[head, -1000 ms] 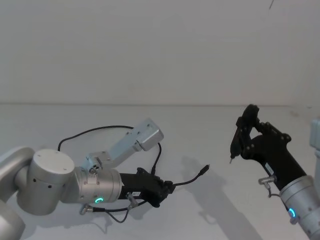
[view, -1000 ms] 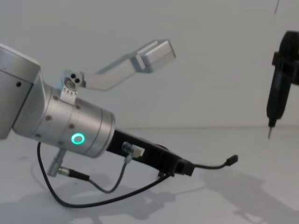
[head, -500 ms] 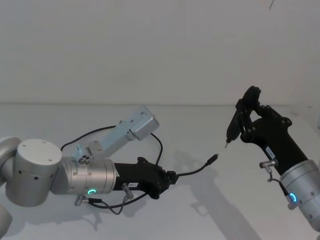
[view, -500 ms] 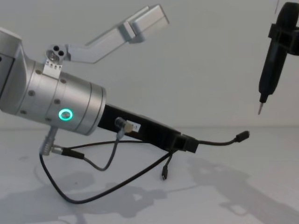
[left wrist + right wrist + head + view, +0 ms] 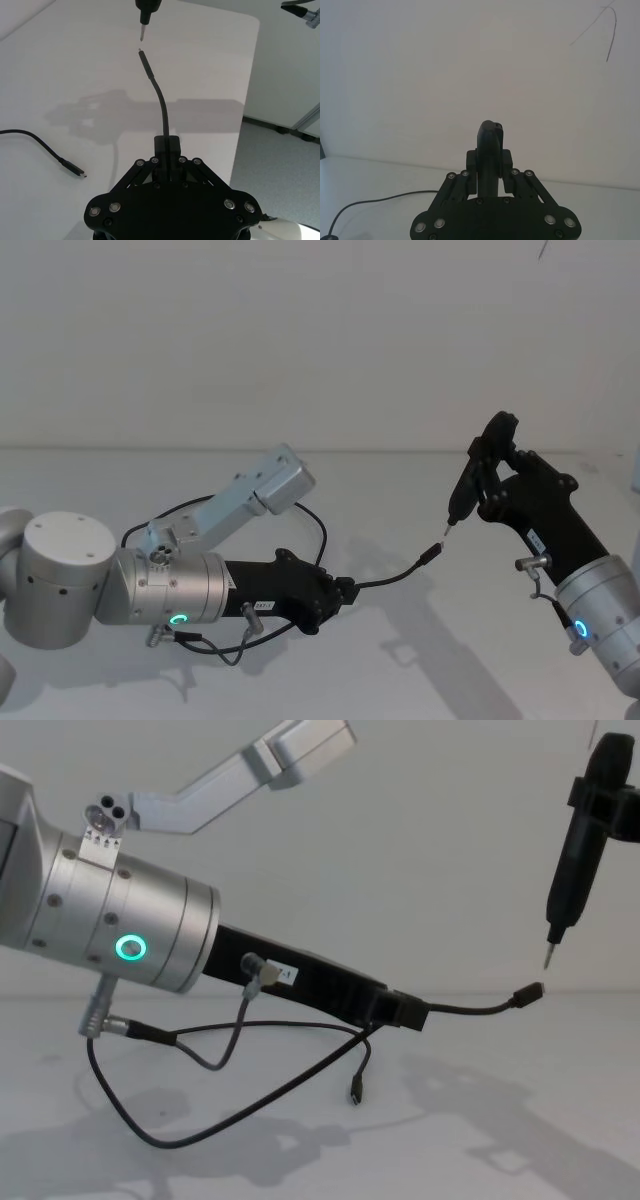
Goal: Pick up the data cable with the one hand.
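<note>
My left gripper [image 5: 344, 592] [image 5: 410, 1013] [image 5: 166, 144] is shut on the data cable [image 5: 396, 577] [image 5: 470, 1010] [image 5: 161, 100], a thin black cable held above the white table. The short free end curves forward to a small plug [image 5: 430, 552] [image 5: 528, 992]. The long remainder loops back under the arm, its other plug [image 5: 355, 1096] [image 5: 76, 170] hanging just above the table. My right gripper [image 5: 484, 496] [image 5: 490, 162] is shut on a black pen-shaped tool [image 5: 580, 850] with a thin metal tip [image 5: 448, 526] [image 5: 142, 33]. That tip hangs just above the cable's front plug.
A short grey wire with a silver plug [image 5: 250, 966] hangs from my left wrist. A silver bracket [image 5: 272, 484] sticks out above that arm. The table's near edge drops to the floor. A white wall stands behind.
My left arm has raised the cable and carried its front plug right, close under the tool's tip. The right gripper has shifted slightly left and up.
</note>
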You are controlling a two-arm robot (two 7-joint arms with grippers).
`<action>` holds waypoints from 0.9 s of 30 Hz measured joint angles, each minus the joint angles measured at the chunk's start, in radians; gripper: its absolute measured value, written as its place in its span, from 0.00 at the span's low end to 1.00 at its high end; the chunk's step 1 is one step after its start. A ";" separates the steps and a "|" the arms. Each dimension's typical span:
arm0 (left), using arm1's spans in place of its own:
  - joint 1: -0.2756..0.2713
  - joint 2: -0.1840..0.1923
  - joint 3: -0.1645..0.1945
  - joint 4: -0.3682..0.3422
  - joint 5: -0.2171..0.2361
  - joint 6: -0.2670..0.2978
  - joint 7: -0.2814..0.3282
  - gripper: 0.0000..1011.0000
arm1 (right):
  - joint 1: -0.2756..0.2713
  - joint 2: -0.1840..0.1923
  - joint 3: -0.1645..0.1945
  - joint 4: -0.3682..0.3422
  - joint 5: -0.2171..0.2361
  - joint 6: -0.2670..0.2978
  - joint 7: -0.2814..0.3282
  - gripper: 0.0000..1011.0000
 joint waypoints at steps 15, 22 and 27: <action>-0.001 0.004 -0.002 -0.006 -0.005 -0.003 -0.006 0.03 | 0.005 -0.015 0.007 0.017 -0.002 0.004 0.011 0.28; -0.001 0.005 -0.003 -0.007 -0.005 -0.004 -0.007 0.03 | 0.001 -0.019 0.010 0.021 -0.010 0.005 0.014 0.28; -0.001 0.005 -0.003 -0.007 -0.006 -0.004 -0.007 0.03 | -0.002 -0.021 0.013 0.022 -0.015 0.006 0.015 0.28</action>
